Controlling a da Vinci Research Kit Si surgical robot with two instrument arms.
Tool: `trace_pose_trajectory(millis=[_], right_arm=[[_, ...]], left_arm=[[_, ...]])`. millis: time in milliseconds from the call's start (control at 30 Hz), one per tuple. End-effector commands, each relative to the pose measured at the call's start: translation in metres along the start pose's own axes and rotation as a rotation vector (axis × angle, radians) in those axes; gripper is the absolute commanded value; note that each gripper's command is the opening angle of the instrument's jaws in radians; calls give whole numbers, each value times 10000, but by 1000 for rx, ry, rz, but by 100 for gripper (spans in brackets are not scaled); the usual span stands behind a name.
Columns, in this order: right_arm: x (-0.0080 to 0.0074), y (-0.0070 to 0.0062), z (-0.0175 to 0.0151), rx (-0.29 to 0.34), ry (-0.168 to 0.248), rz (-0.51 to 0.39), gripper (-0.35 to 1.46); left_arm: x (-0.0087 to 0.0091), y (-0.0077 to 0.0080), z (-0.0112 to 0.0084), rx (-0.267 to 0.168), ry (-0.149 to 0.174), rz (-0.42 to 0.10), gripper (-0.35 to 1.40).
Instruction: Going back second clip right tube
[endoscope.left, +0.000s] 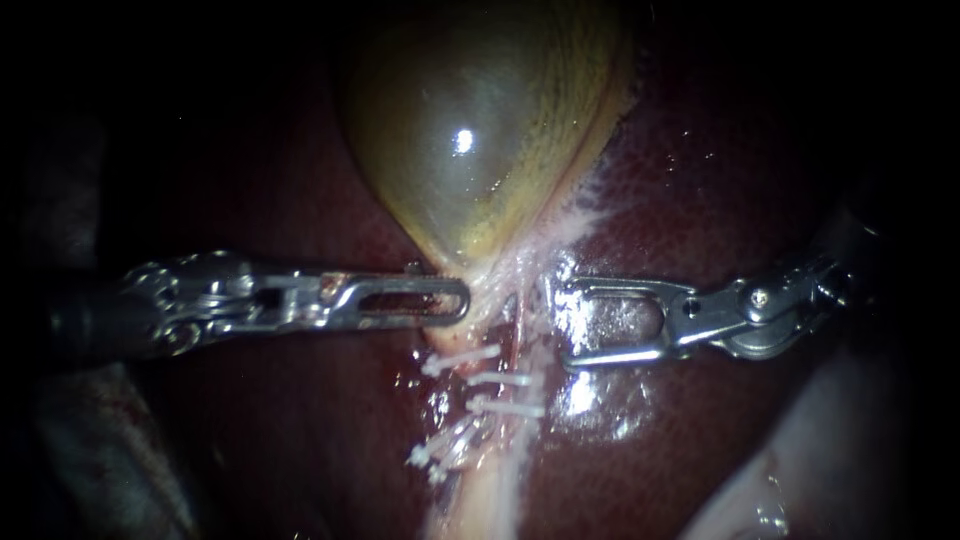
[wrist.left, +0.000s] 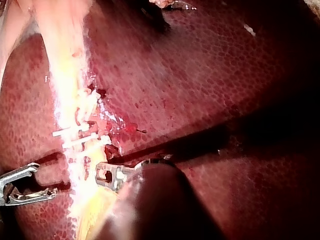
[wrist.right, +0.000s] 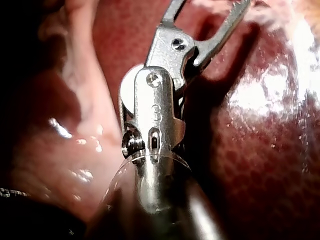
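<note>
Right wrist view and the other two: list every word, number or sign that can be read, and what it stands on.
Readable text: none in any view.
Right instrument: one small stamped mark on its joint, too small to read.
Left instrument, clips, gallbladder, liver: no writing shows.

Gallbladder neck (endoscope.left: 497, 272) between left instrument (endoscope.left: 455, 300) and right instrument (endoscope.left: 565, 322); clips (endoscope.left: 490, 380) below.

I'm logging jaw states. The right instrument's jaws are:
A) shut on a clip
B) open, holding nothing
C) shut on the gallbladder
B: the right instrument shows a clear gap between its jaws with nothing gripped, and it stands apart from the clips.
</note>
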Motion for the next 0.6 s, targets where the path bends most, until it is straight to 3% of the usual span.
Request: trace_pose_trajectory(millis=[33,600], right_arm=[[0,0,0,1,0,0,53],[0,-1,2,0,0,0,53]], left_arm=[[0,-1,1,0,0,1,-35],[1,-6,3,0,0,3,-35]])
